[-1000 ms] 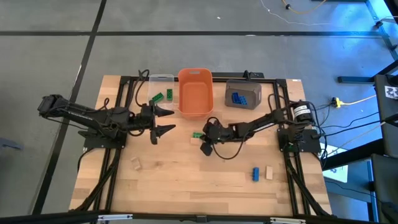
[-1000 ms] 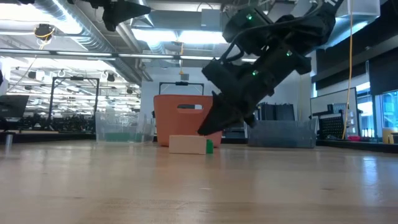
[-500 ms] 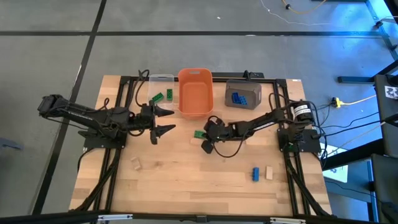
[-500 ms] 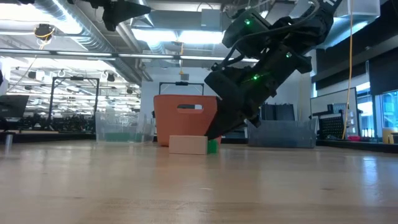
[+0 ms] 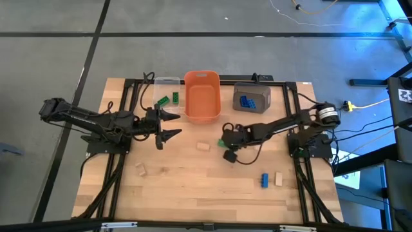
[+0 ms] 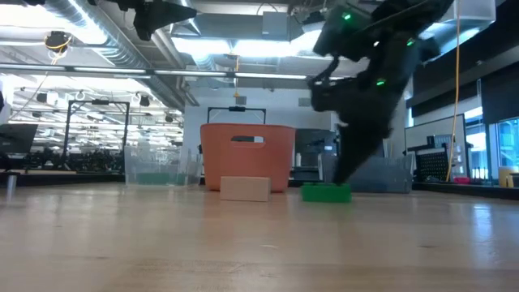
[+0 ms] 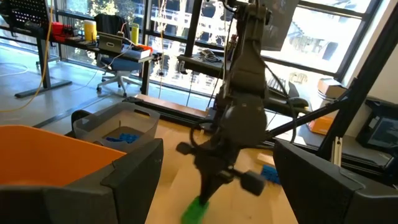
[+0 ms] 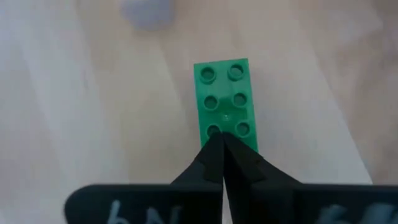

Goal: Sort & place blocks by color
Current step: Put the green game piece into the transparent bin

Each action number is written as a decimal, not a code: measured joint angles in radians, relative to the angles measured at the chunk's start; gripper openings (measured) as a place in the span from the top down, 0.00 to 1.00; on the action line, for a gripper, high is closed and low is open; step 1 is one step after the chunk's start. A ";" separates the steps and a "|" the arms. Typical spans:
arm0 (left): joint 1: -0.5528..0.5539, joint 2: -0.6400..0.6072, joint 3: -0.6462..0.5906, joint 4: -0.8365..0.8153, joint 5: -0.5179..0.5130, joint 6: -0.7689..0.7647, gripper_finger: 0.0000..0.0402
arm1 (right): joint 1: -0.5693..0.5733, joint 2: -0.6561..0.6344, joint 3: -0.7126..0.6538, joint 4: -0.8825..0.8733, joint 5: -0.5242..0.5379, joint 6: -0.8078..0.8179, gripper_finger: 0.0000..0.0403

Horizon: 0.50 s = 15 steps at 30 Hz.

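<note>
Item: green block [image 5: 221,142]. We log it flat on the table, studs up, just right of frame centre in the high view and below the orange bin [image 5: 202,96]. A second ago it lay touching the tan block [image 5: 203,146]; now the two sit apart, the green one pushed rightward.

Item: right gripper [image 5: 225,149]. Its fingers are pressed together, tips meeting at the near end of the green block in the right wrist view [image 8: 225,102], holding nothing. It has shifted right along with the block.

Item: left gripper [image 5: 171,126]. Fingers spread, empty, hovering at centre left beside the clear bin [image 5: 167,94].

Other stock: green blocks in the clear bin, blue blocks in the grey bin [image 5: 252,98], a blue block [image 5: 264,180] and a tan one [image 5: 279,178] at lower right, another tan block [image 5: 140,169] at lower left.

Assessment: we judge the nudge has freed the green block from its neighbour, giving room to grasp it for the clear bin.
</note>
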 joint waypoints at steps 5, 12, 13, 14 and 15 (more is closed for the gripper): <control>0.000 0.000 0.000 0.000 0.000 0.000 0.26 | 0.028 -0.095 -0.002 -0.082 0.003 -0.029 1.00; 0.000 0.000 0.000 0.000 0.000 0.000 0.26 | 0.033 -0.256 0.000 -0.066 -0.036 -0.072 0.98; 0.000 0.000 0.000 0.000 0.000 0.000 0.26 | 0.033 -0.269 0.000 -0.063 -0.061 -0.069 0.97; 0.000 0.000 0.000 0.000 0.000 0.000 0.26 | 0.032 -0.280 0.000 -0.059 -0.083 -0.069 0.96; 0.000 0.000 0.000 0.001 0.000 0.000 0.26 | 0.031 -0.288 0.000 -0.059 -0.102 -0.069 0.94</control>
